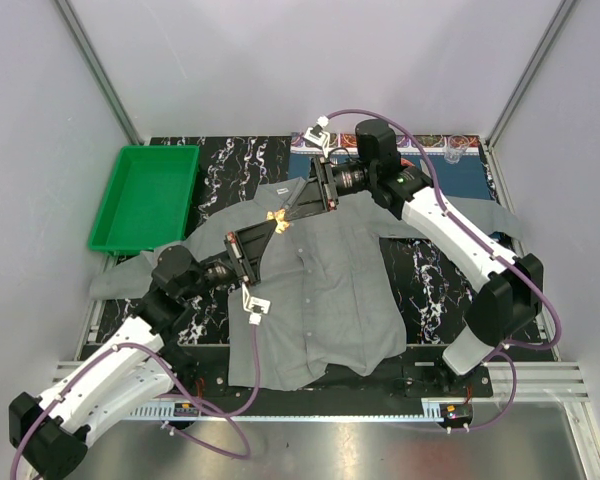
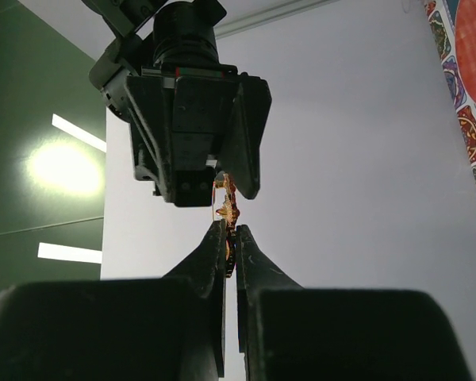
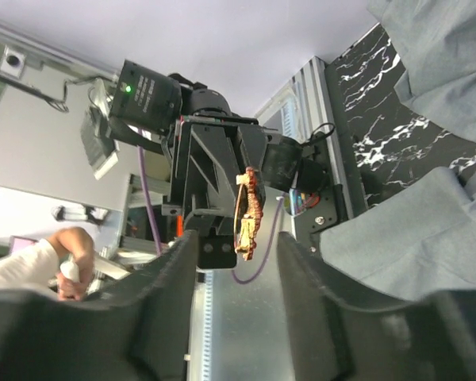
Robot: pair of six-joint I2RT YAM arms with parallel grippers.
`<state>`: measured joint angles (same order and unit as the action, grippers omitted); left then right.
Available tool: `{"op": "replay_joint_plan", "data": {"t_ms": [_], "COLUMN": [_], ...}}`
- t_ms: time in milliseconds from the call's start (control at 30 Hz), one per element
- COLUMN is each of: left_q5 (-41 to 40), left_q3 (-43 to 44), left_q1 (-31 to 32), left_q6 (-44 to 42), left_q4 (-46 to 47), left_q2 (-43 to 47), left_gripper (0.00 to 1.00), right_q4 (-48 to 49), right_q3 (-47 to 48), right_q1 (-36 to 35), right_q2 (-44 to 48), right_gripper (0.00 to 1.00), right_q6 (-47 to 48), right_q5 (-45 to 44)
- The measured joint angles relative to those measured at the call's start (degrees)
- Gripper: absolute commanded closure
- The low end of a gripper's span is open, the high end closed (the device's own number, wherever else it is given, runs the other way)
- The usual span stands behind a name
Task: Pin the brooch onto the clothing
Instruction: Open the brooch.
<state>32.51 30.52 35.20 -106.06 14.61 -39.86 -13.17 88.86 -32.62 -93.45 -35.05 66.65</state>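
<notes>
Your table (image 1: 420, 270), a black top veined in white, carries a few things. A green tray (image 1: 145, 195) sits at the far left corner, and a blue patterned placemat (image 1: 465, 175) lies along the far edge at right. A grey shirt (image 1: 320, 290) is spread across the middle, collar toward the far side and hem toward the near edge. One sleeve reaches left, just beside the tray's near rim. The other stretches right, close by the placemat.

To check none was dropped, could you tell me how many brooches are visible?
1: the brooch is clamped in the left gripper above the clothing, facing the open right gripper. Any under the fabric would be hidden.
</notes>
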Motion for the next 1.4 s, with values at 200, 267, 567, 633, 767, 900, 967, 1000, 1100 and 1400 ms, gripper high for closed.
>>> {"op": "replay_joint_plan", "data": {"t_ms": [200, 267, 567, 633, 767, 900, 967, 1000, 1100, 1400], "left_q5": [-2.9, -4.5, -12.9, -14.4, -16.5, -17.4, -17.7, -17.9, -18.1, -18.2], "left_q3": [-1.4, -3.0, -3.5, -3.5, -3.5, -3.5, -3.5, -3.5, -3.5, -3.5], "left_q1": [0.1, 0.4, 2.8, 3.2, 3.4, 3.4, 3.4, 3.4, 3.4, 3.6], "left_q6": [0.3, 0.4, 2.9, 3.0, 3.0, 3.0, 3.0, 3.0, 3.0, 2.6], "left_q4": [4.2, 7.9, 17.3, 19.0, 20.4, 21.1, 21.2, 21.1, 21.1, 21.0], "left_q2": [-1.6, -2.7, -7.4, -8.2, -8.9, -9.2, -9.4, -9.5, -9.8, -10.2], "left_gripper": [1.0, 1.0, 1.0, 1.0, 1.0, 1.0, 1.0, 1.0, 1.0, 1.0], "right_q4": [3.0, 5.1, 17.1, 19.2, 21.8, 24.5, 25.3, 25.4, 25.6, 25.4], "right_q3": [-3.6, -4.5, -9.6, -10.4, -11.1, -11.9, -12.6, -12.9, -13.8, -14.0], "right_q1": [0.0, 0.0, 0.3, 0.3, 0.1, -0.7, -1.2, -1.3, -1.5, -1.6], "right_q2": [2.9, 3.8, 4.5, 4.5, 4.5, 4.5, 4.5, 4.5, 4.5, 5.0], "right_gripper": [0.45, 0.46, 0.53, 0.53, 0.54, 0.54, 0.55, 0.56, 0.64, 0.86], "right_q6": [-0.1, -1.3, -9.4, -11.1, -13.1, -14.5, -14.8, -14.9, -14.9, -14.7], "right_q5": [-3.0, -4.8, -14.2, -15.9, -17.7, -17.8, -17.9, -18.0, -18.2, -21.1]}}
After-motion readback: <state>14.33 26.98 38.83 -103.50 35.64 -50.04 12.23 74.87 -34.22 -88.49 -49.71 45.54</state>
